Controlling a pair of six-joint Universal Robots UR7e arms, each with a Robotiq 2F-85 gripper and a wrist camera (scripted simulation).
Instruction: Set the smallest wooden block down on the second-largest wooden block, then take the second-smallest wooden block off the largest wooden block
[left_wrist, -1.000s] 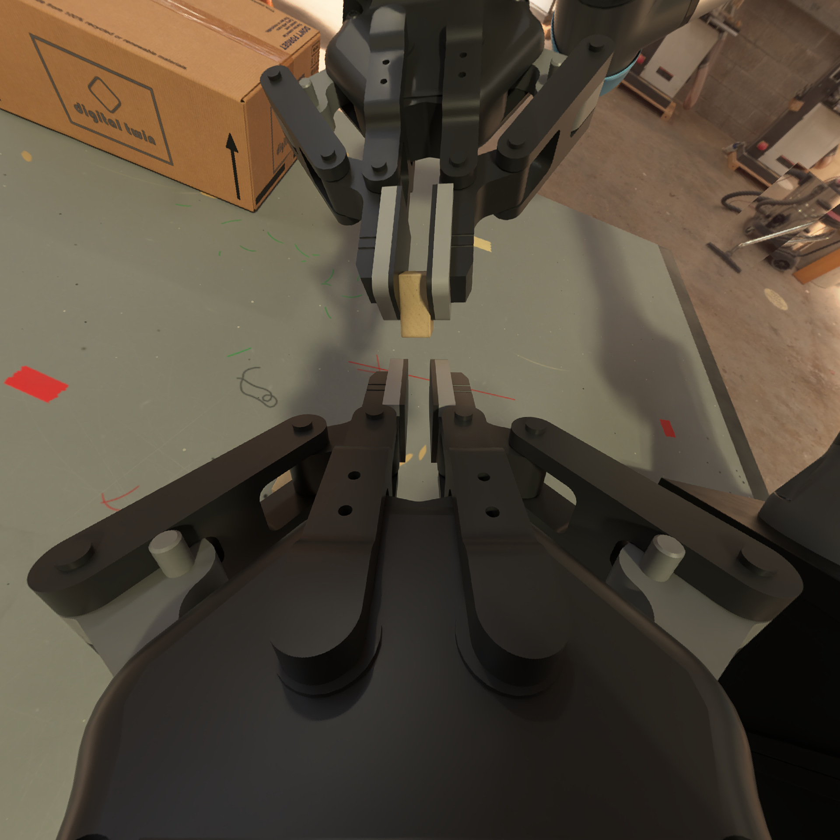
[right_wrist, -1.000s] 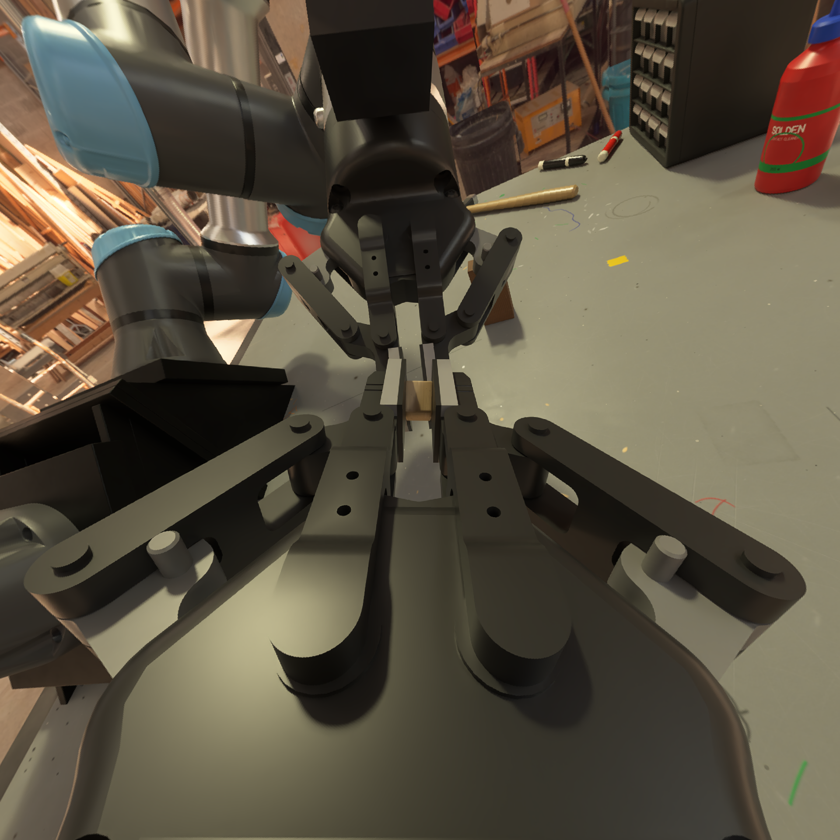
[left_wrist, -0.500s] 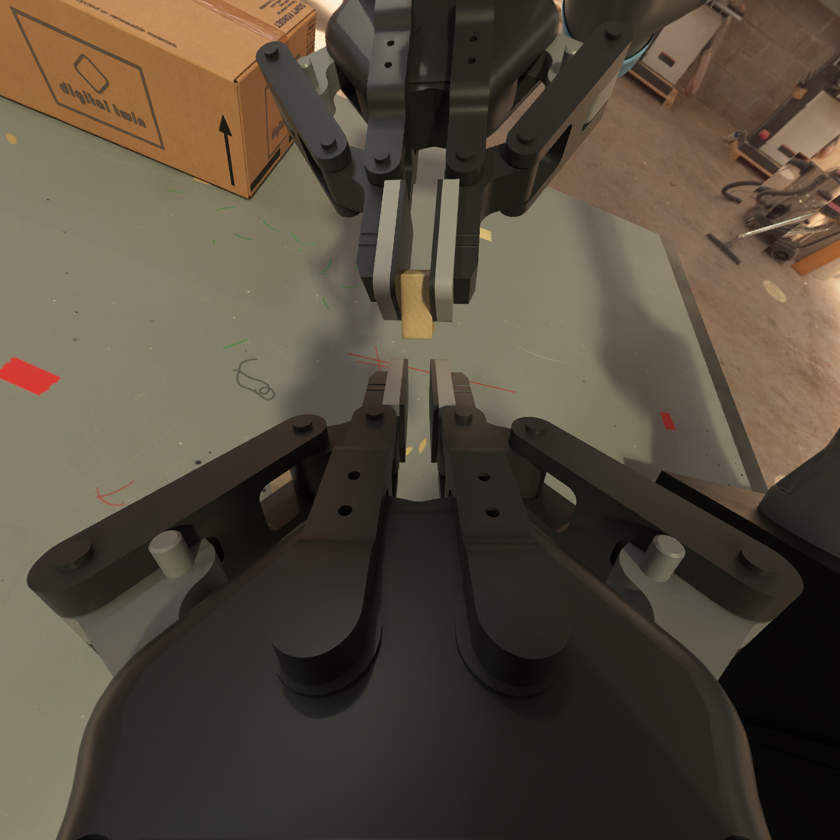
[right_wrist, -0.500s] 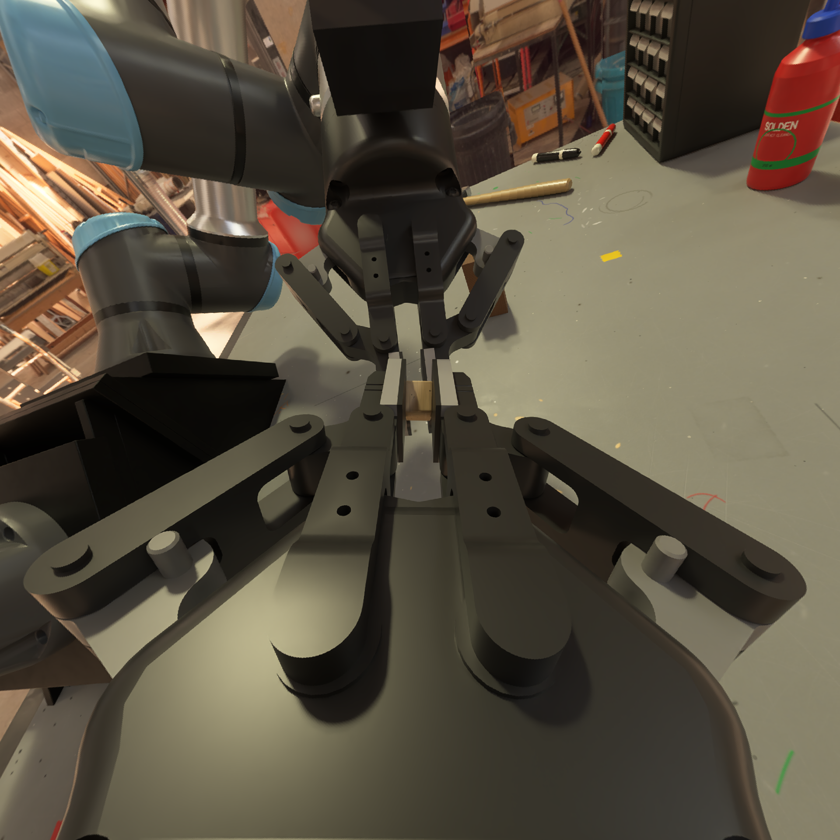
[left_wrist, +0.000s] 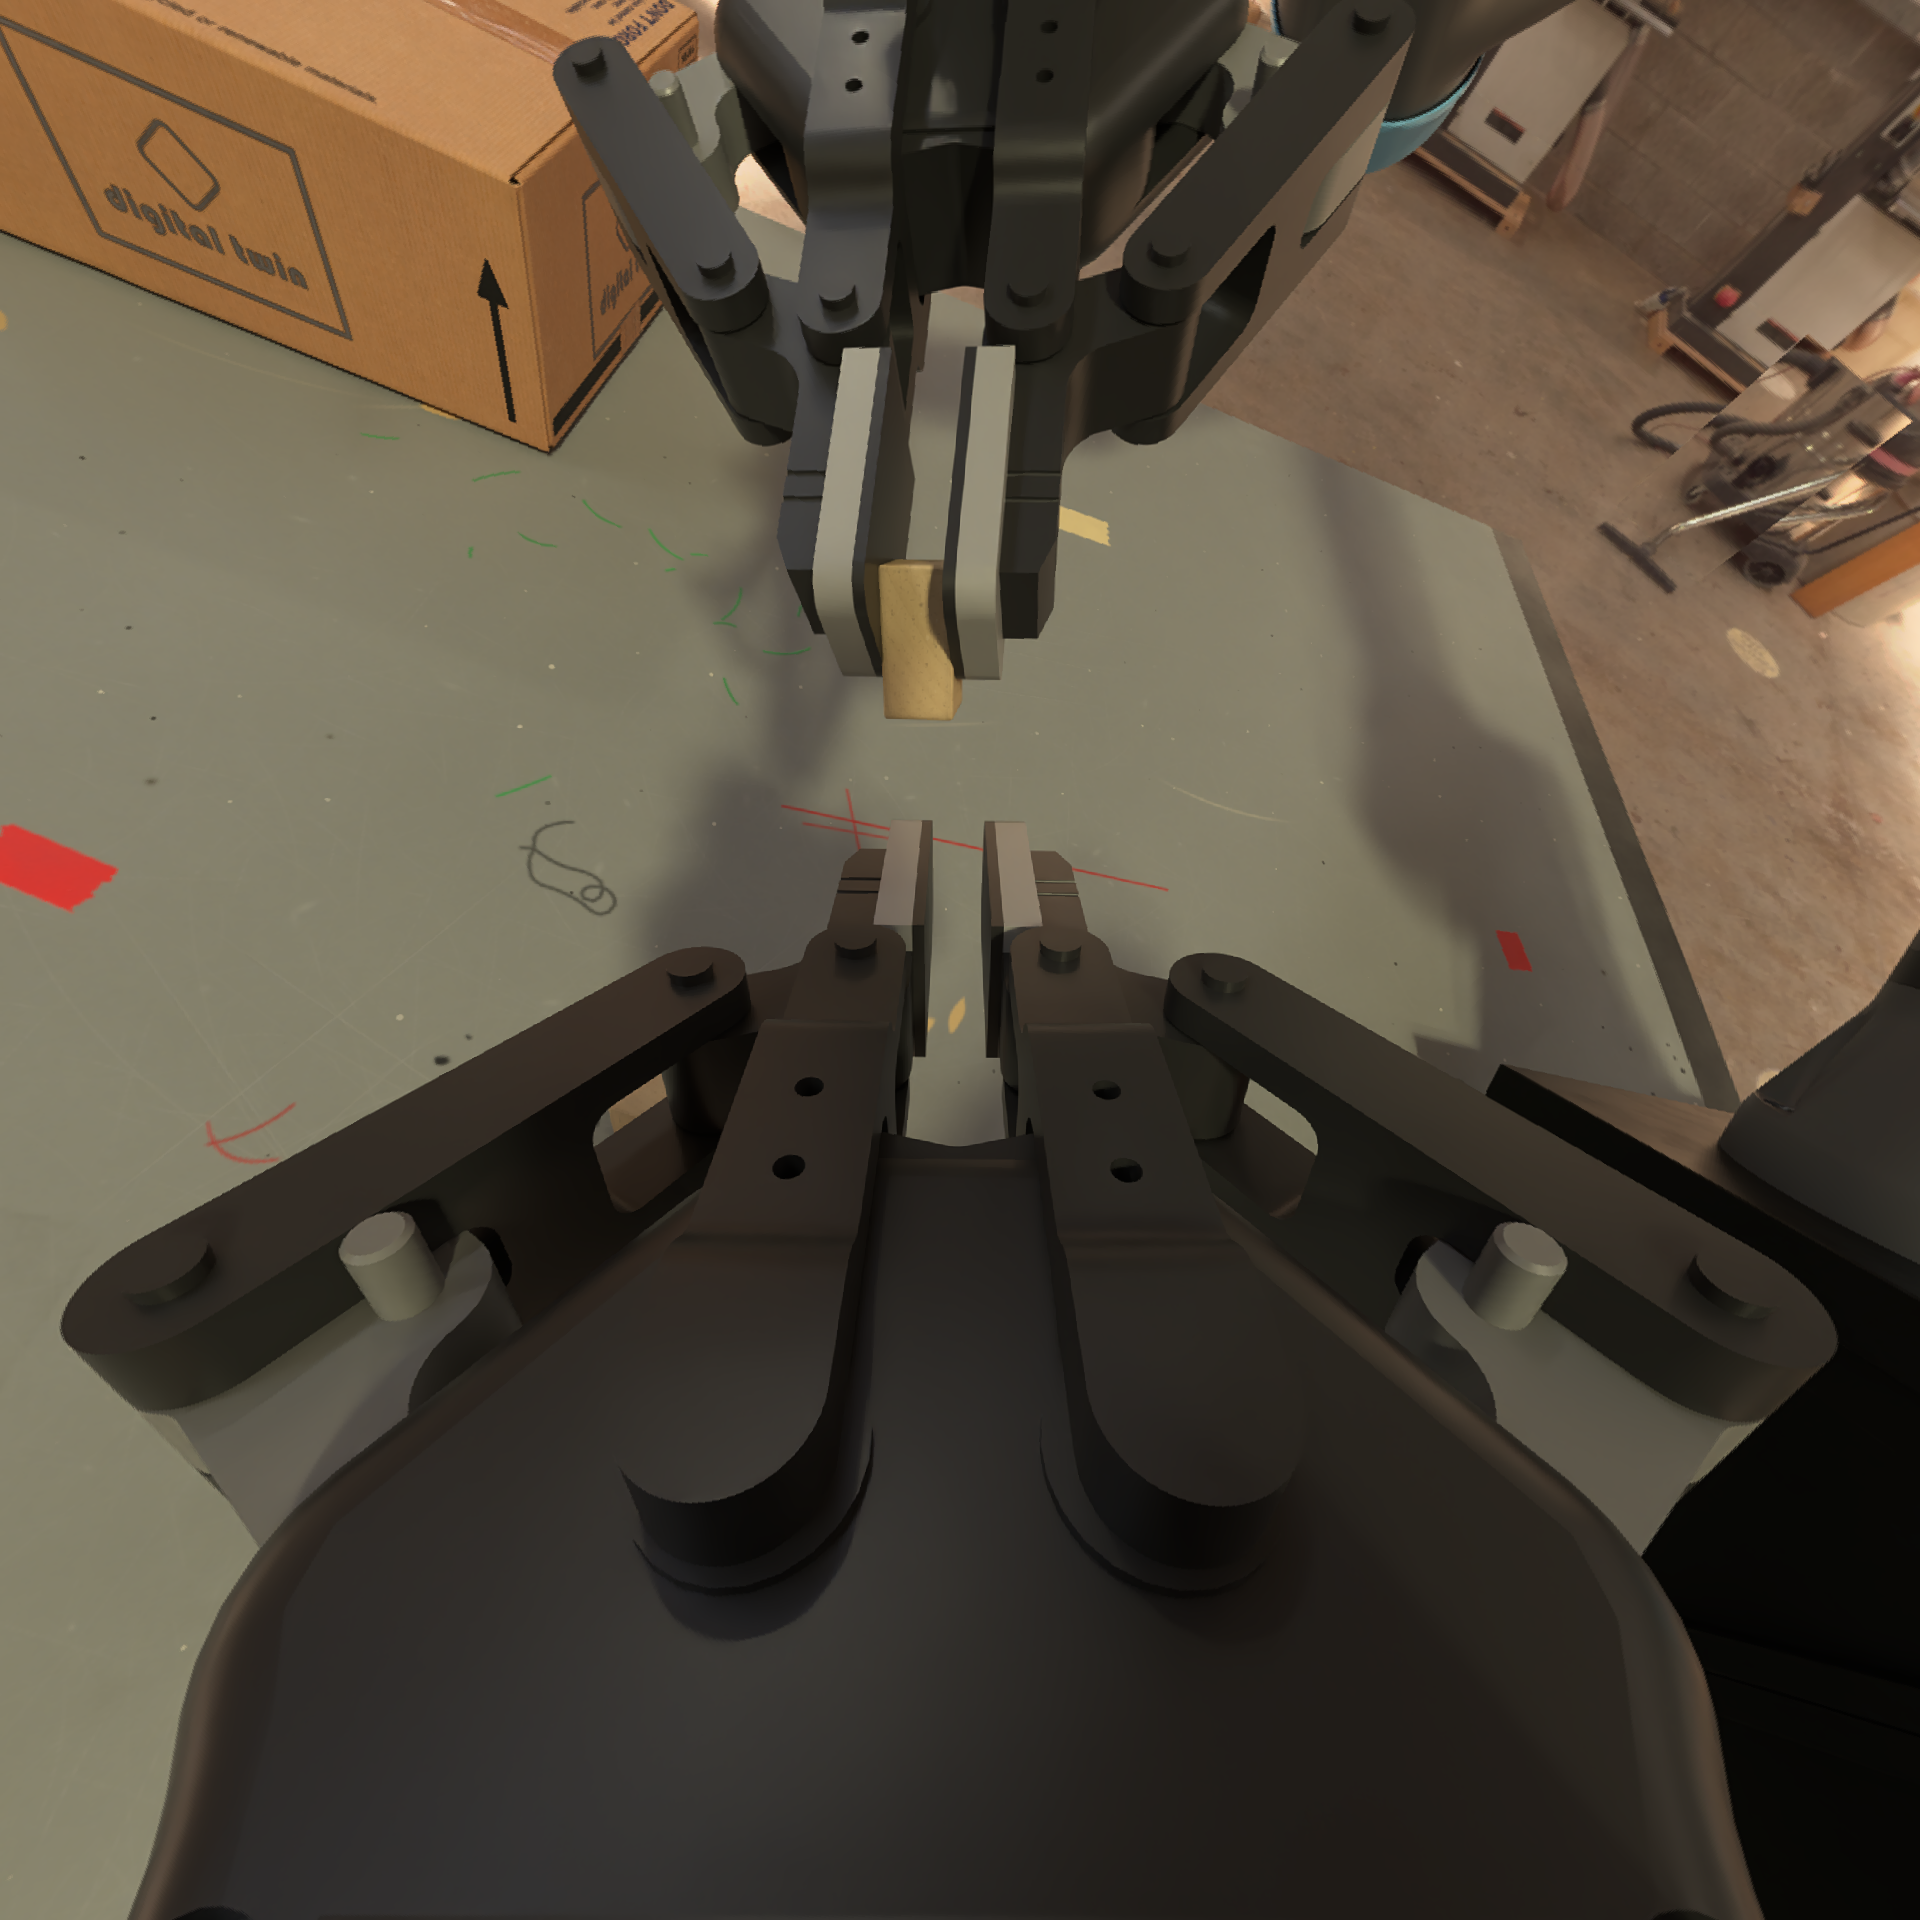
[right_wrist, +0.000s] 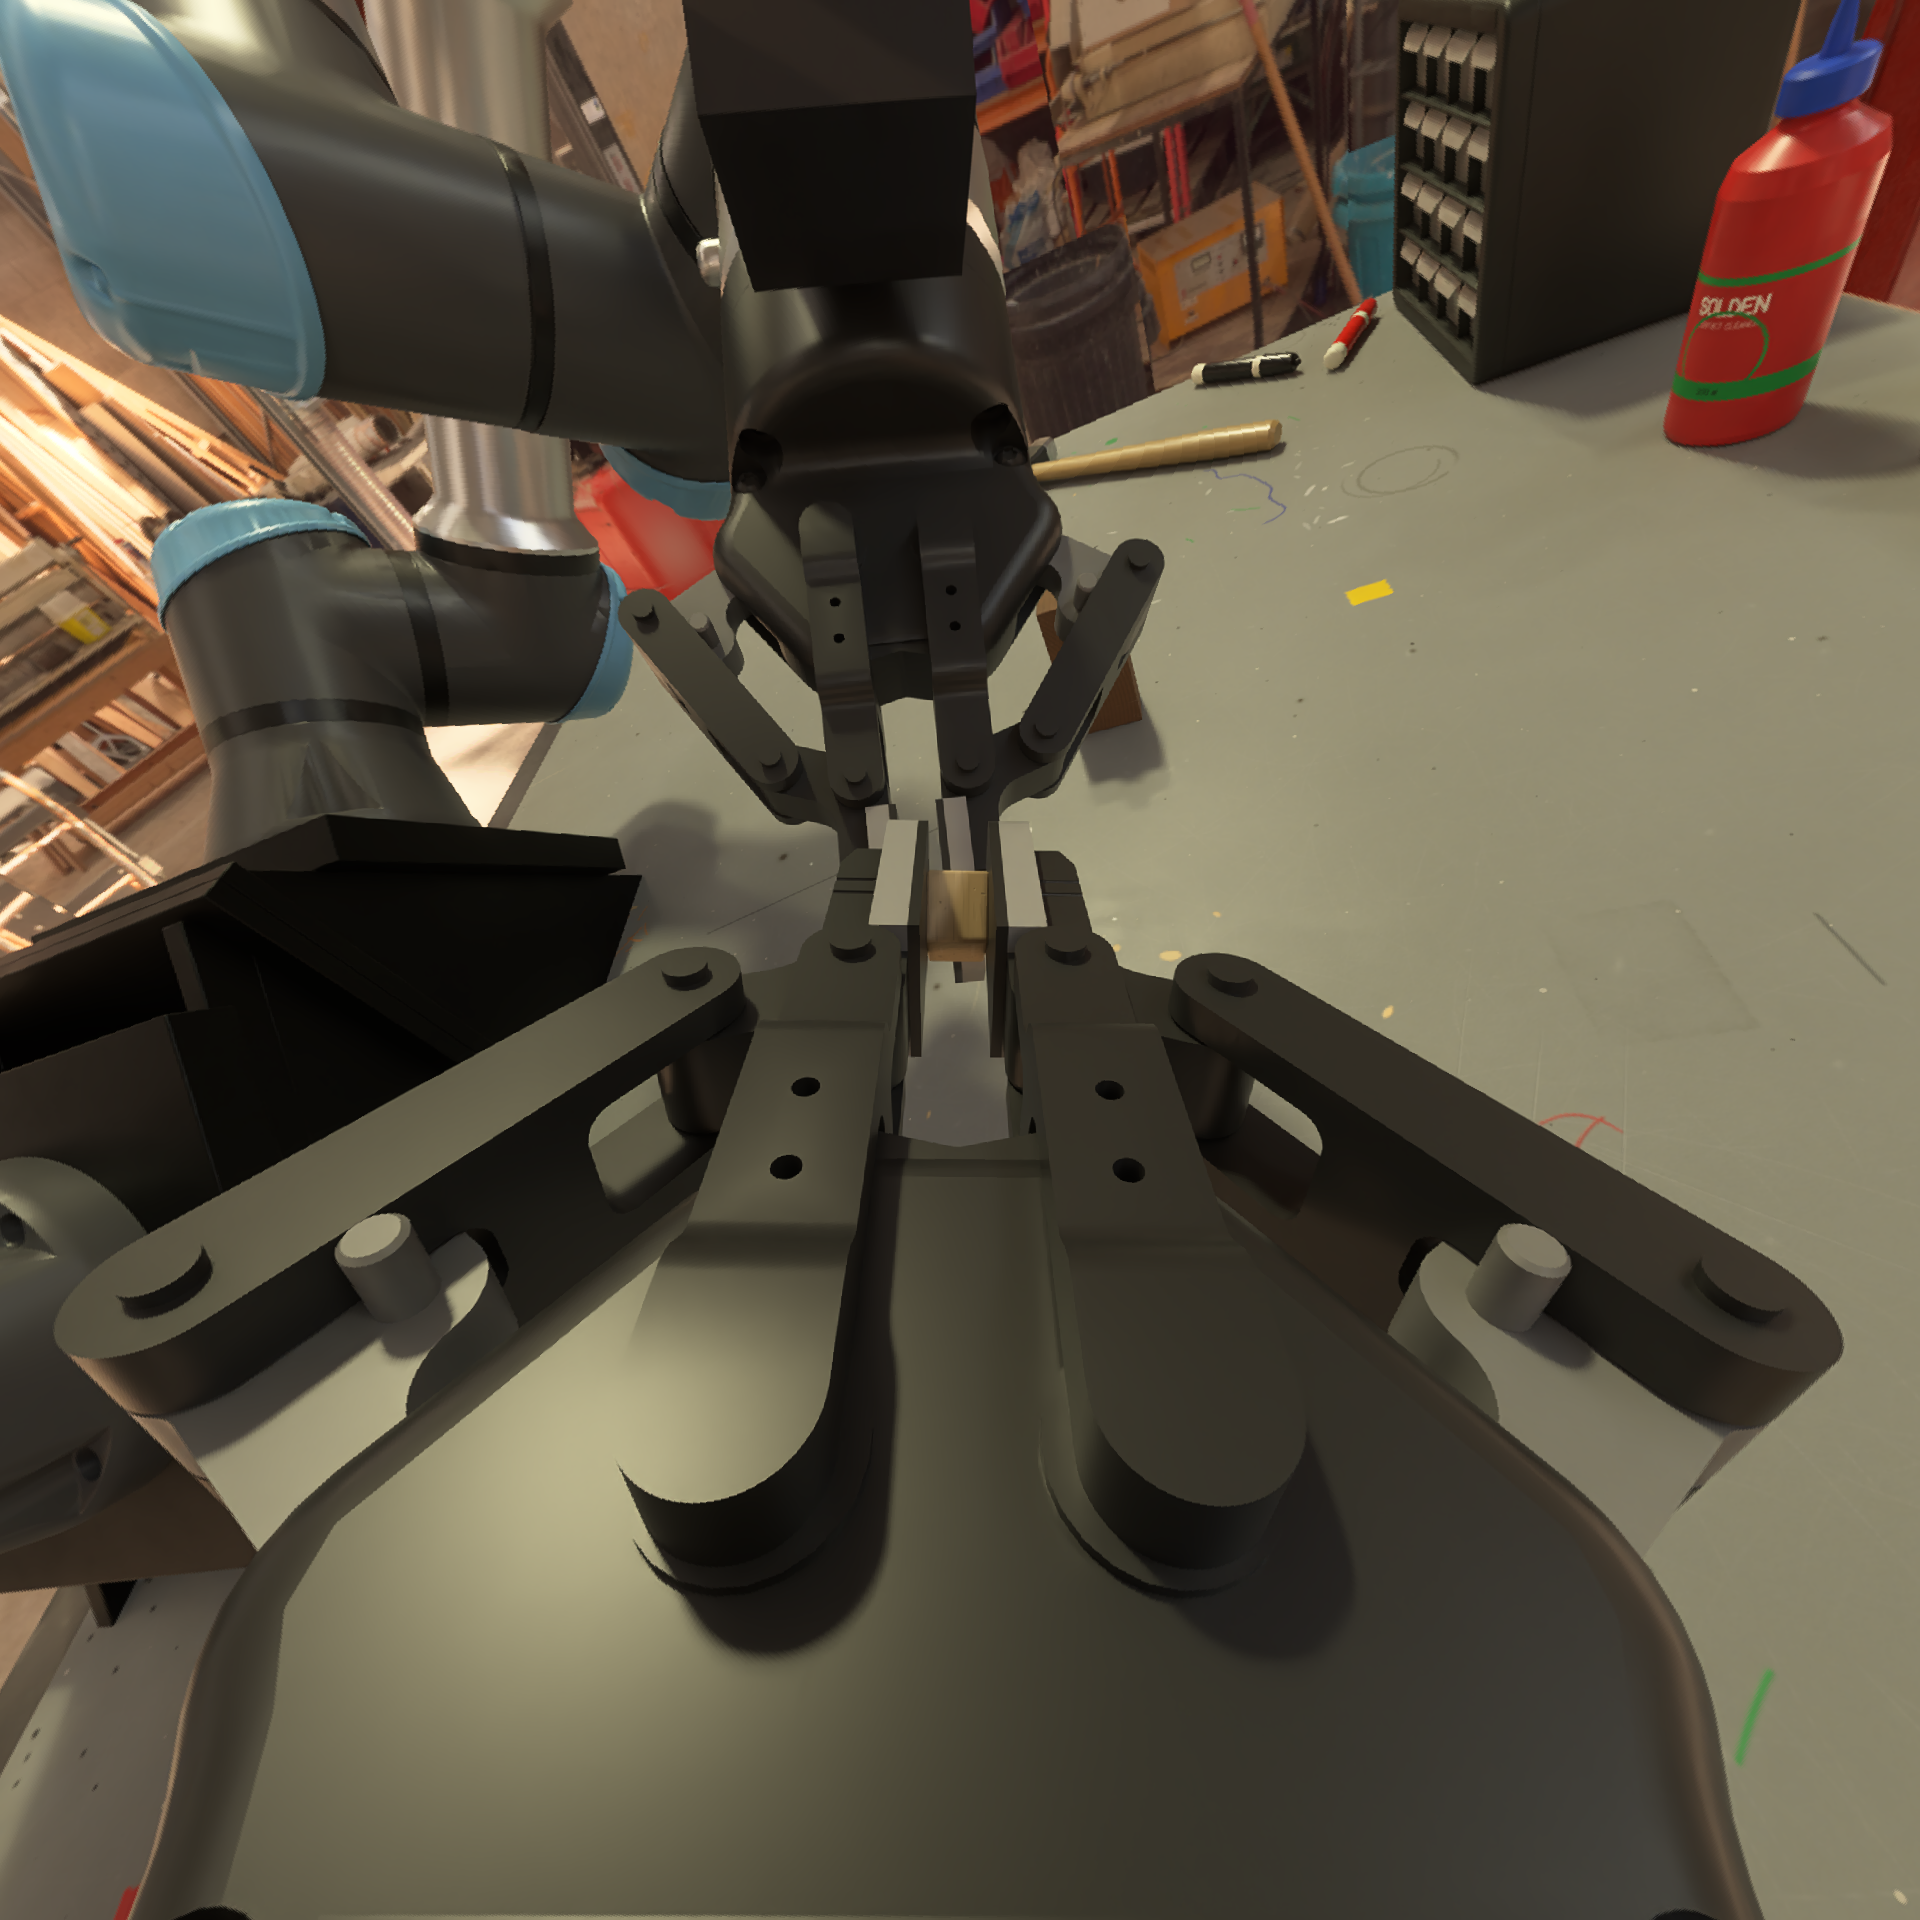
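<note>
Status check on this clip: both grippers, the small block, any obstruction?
Right gripper shut on small wooden block, held above table. Left gripper empty, slightly parted, facing it just short of block. Nothing between them.

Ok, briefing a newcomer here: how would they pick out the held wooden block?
Start from the cardboard box on the grey table. Just right of it the right gripper reaches in, the pale wooden block pinched between its pads. It alone is off the table; the left gripper opposite holds nothing.
</note>
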